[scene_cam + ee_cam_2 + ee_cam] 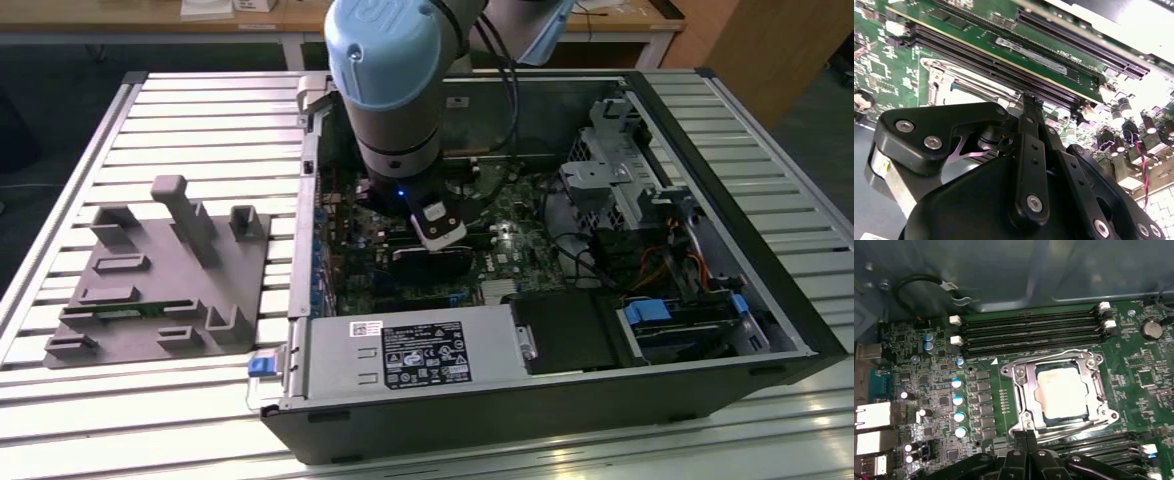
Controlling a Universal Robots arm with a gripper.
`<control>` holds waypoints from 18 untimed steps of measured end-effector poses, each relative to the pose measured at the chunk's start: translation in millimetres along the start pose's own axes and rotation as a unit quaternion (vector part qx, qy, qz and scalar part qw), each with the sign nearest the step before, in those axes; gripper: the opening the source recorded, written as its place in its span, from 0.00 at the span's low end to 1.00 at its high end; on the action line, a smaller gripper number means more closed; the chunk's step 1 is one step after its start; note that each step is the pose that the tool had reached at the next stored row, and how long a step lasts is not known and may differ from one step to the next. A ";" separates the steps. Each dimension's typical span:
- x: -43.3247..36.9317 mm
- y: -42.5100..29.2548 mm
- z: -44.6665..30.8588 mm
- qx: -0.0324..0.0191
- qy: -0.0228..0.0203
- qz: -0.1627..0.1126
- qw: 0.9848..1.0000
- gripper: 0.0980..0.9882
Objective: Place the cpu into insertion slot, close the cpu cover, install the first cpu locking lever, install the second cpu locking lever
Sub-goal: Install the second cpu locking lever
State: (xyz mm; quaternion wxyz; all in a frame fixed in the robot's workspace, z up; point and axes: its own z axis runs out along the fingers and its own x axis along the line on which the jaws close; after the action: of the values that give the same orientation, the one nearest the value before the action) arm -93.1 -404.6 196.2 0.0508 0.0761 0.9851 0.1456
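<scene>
The cpu (1061, 392), a pale silver square, lies in the insertion slot (1059, 417) on the green board. The cpu cover (1024, 385), a silver frame, lies flat around it and shows again in the second wrist view (969, 82). Thin metal levers run along the cover's near side (1069, 426) and one flank (1102, 390); I cannot tell whether they are latched. My gripper (1026, 436) is shut, its black fingertips pressed together at the cover's near corner with nothing seen between them; the second wrist view shows the gripper (1029, 102) just over the socket edge. In the exterior view the arm (387, 90) reaches down into the open case.
Long black memory slots (1029, 332) run beside the socket, and more (1104, 445) lie on its other side. Capacitors (958, 407) and rear ports (871, 415) stand nearby. The power supply (414, 355), drive cage (621, 180) and case walls hem in the arm. A grey fixture (160, 280) rests on the table.
</scene>
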 end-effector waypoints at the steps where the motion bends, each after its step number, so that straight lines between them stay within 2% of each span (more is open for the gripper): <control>1: 1.2 -0.4 0.7 -0.001 0.000 0.000 1.000 0.01; 6: 5.7 -1.9 3.0 -0.002 0.000 0.000 1.000 0.01; 12: 7.2 -2.4 5.3 -0.005 0.001 0.001 1.000 0.01; 18: 8.3 -3.5 8.8 -0.005 0.001 0.001 1.000 0.01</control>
State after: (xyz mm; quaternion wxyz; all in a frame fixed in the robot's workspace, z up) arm -100.6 -404.1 186.2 0.0502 0.0763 0.9844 0.1505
